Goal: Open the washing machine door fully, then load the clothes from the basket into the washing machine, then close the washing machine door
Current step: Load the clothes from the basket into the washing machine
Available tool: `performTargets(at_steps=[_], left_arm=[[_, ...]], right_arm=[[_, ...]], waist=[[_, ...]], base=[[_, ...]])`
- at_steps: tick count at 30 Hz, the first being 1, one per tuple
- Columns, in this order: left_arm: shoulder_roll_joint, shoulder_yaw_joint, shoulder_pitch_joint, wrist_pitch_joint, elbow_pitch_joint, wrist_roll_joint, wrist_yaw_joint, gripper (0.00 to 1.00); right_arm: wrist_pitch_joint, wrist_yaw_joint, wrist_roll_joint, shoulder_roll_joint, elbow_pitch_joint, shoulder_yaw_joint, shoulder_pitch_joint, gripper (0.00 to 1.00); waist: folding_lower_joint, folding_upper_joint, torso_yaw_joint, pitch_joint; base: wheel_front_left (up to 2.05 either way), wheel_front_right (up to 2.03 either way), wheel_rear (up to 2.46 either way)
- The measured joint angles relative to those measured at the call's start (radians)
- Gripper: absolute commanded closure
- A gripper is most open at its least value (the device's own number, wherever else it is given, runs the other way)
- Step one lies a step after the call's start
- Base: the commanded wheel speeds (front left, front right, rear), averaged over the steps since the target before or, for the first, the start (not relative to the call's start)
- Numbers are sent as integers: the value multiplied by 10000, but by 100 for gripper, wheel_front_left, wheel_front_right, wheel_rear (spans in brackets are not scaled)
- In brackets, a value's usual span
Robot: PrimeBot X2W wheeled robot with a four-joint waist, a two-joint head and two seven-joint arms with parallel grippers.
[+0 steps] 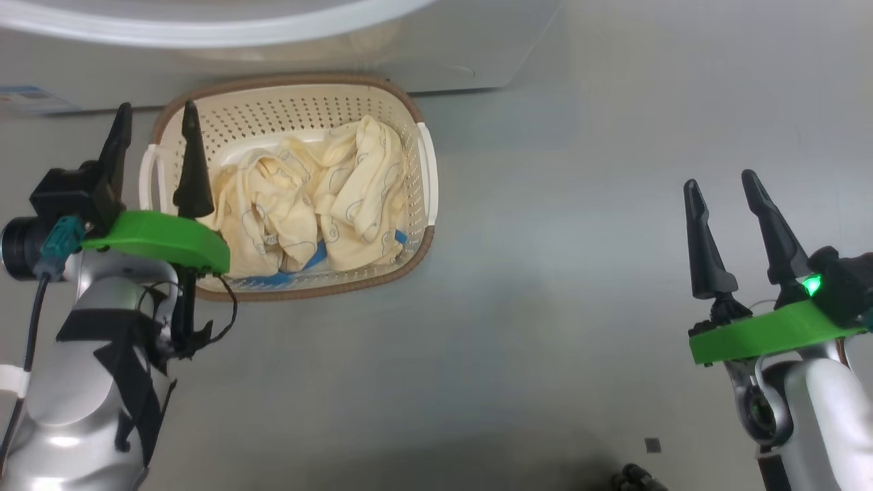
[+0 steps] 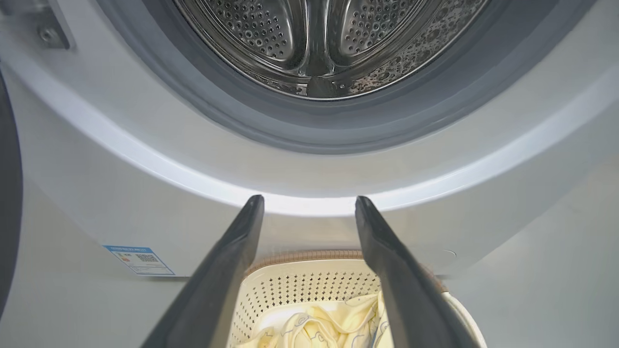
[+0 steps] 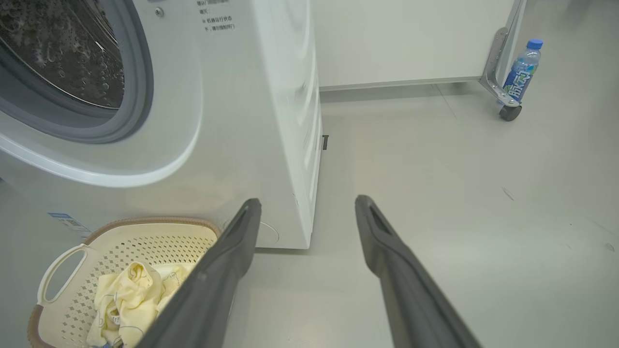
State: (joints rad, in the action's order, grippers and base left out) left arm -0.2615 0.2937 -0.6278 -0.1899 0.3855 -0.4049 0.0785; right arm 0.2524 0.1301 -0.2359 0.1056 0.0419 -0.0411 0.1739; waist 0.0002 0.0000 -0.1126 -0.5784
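Note:
The cream basket (image 1: 419, 198) stands on the floor before the washing machine (image 1: 204, 31), with the pale yellow clothes (image 1: 320, 198) heaped in it. My left gripper (image 1: 155, 109) hovers open over the basket's left end, holding nothing. In the left wrist view the left gripper (image 2: 309, 200) points at the washing machine (image 2: 145, 193). Its mouth is uncovered and the steel drum (image 2: 314, 38) shows above the basket (image 2: 309, 285) and clothes (image 2: 329, 324). A dark sliver of the washing machine door (image 2: 7, 193) lies at the left edge. My right gripper (image 1: 719, 181) is open far to the right, over bare floor.
The right wrist view has the right gripper (image 3: 307, 203), the washing machine (image 3: 242, 96), the basket (image 3: 130, 241) and the clothes (image 3: 130, 295). A water bottle (image 3: 520, 72) stands by a caster (image 3: 508, 112) at the back right. A blue sticker (image 2: 138, 260) marks the machine's front.

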Motion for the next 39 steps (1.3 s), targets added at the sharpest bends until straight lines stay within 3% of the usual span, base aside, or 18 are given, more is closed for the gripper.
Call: performTargets(at_steps=[10,26,39], left_arm=[[205,157,-862,-209,1264,0,-343,0],[604,731,-2776,56,4587,35,-926,0],[604,1101,-4151,1051,7120,282,-763,0]], right_arm=[[0,0,90,-127,92,-330,544,0],[2,0,105,-245,98,-654,1051,0],[27,0,71,-445,111,-924,1295,0]], waist=[[-1,0,88,-1405],[-2,0,-273,-2968],[-1,0,-743,-3824]], base=[[0,0,0],[0,0,0],[0,0,0]])
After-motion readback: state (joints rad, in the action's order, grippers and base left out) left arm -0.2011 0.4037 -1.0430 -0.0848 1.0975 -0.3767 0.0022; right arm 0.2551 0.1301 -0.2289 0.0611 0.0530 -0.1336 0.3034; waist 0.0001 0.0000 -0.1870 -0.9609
